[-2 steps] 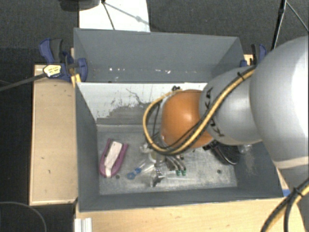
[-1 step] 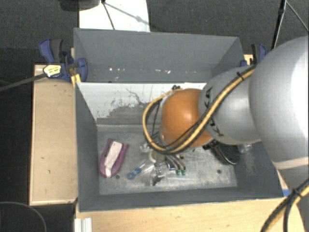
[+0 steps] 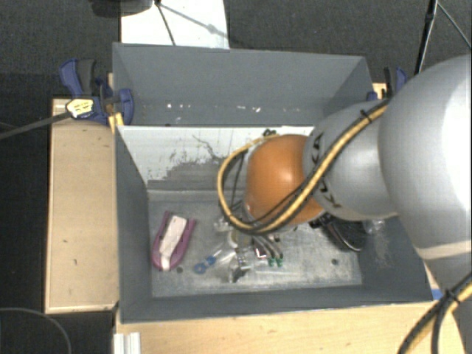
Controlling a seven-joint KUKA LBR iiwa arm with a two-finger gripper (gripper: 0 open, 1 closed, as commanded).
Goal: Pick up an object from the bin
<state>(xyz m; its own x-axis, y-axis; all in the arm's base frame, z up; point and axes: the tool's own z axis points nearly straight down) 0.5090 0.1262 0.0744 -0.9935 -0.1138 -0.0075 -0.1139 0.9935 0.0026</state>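
Jaws hang low over the small clutter (image 3: 234, 262) mid-bin (image 3: 136, 220), likely to grasp there; their spread cannot be told.

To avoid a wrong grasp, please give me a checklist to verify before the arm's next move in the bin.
1. End effector low over the middle of the bin: ok.
2. Chosen target: cannot tell; a small blue piece and tiny bits lie nearest.
3. Already holding something: cannot tell; the orange cover hides it.
4. Purple and white packet at left, apart from it: ok.
5. Black object at right, clear of the arm: cannot tell, partly hidden.
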